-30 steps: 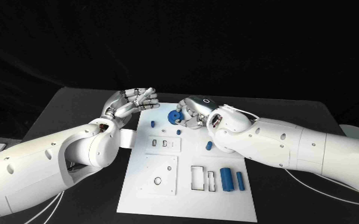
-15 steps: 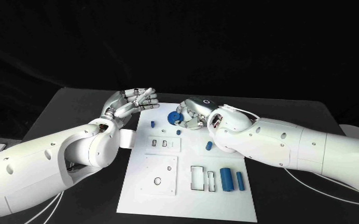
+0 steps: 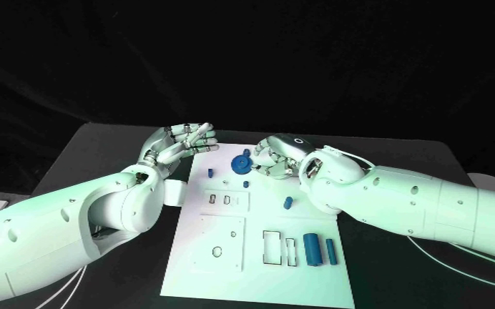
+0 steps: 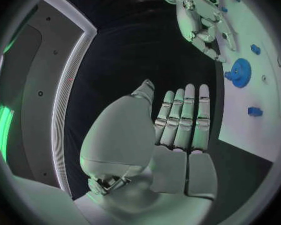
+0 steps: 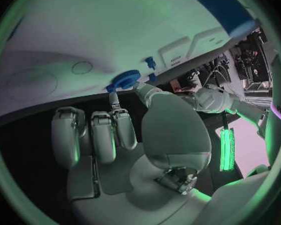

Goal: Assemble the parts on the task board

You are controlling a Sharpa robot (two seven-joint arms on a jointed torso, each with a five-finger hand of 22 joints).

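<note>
Beside one blue gear (image 3: pixel 242 162), right hand (image 3: pixel 273 157) fingers; left hand (image 3: pixel 182 142) fingers released.

You have one white task board (image 3: pixel 263 266) on one black desk (image 3: pixel 114 144). On the board you can count seven blue parts: one gear (image 3: pixel 242 164) at the far end, three small pegs just behind, left and near of it, (image 3: pixel 210 172) and (image 3: pixel 247 182), one small block (image 3: pixel 287 202) toward the right, and two cylinders near the right corner, a thick one (image 3: pixel 312 247) and a thin one (image 3: pixel 330 249). You have two hands over the far end: the left hand (image 3: pixel 184 141) and the right hand (image 3: pixel 277 156).
</note>
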